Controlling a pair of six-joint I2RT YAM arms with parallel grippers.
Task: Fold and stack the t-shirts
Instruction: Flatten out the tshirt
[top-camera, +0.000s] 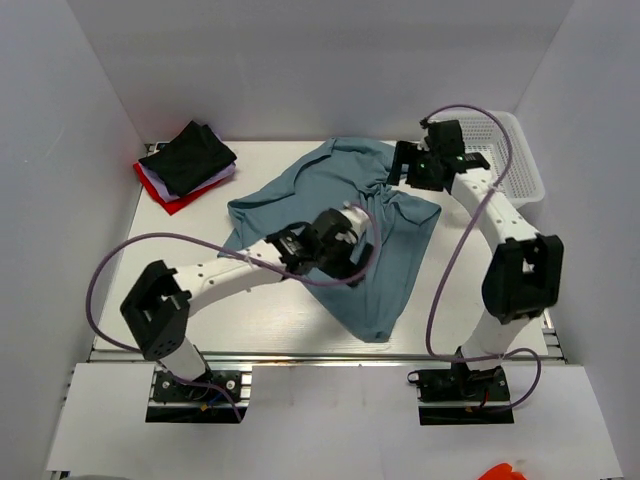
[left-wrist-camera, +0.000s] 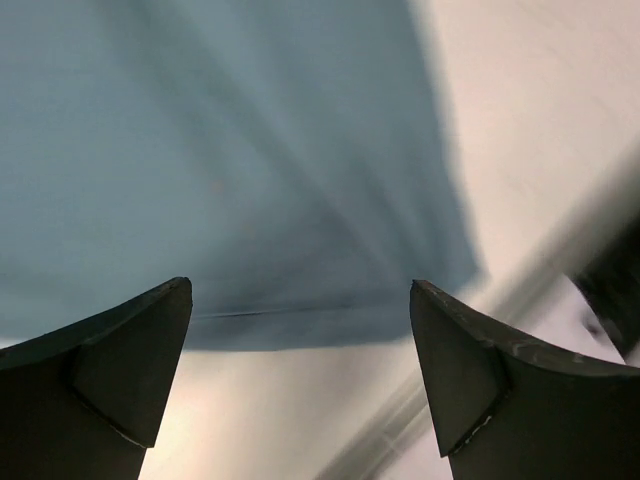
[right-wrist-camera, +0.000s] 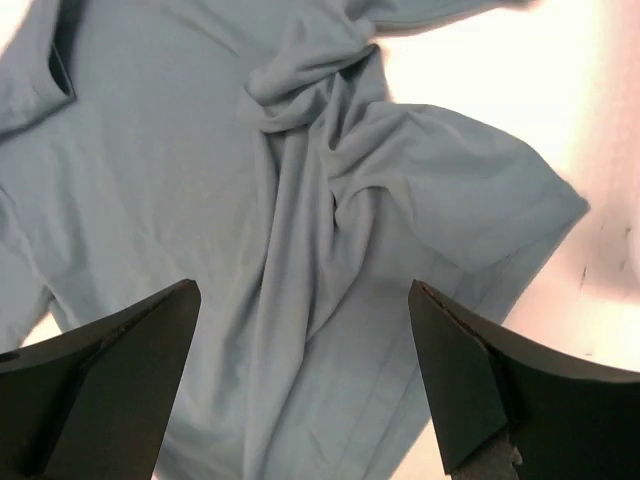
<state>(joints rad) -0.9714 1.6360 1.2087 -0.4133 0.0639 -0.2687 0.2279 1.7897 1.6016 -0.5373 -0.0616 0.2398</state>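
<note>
Nearest, the left gripper (left-wrist-camera: 300, 290) hung low over the dusty blue t-shirt (top-camera: 390, 260), its fingers (left-wrist-camera: 120, 350) spread wide and empty above a straight hem edge where cloth met the bench (top-camera: 160, 235). That shirt lay mid-bench, crumpled and unfolded, one corner reaching towards the near edge and its collar end towards the back. It looked light, limp cotton that would sag and crease rather than hold a line, so I judged the hem corners and shoulder seams the best places to pinch, not the bunched middle. Farther on, the right gripper (right-wrist-camera: 305, 290) hovered over twisted folds beside a sleeve, its fingers also wide apart and holding nothing. At the far left sat a folded black t-shirt (top-camera: 190, 158) atop a red one (top-camera: 170, 203). At the far right stood the white mesh basket (top-camera: 520, 160); no cloth showed in its visible part.
</note>
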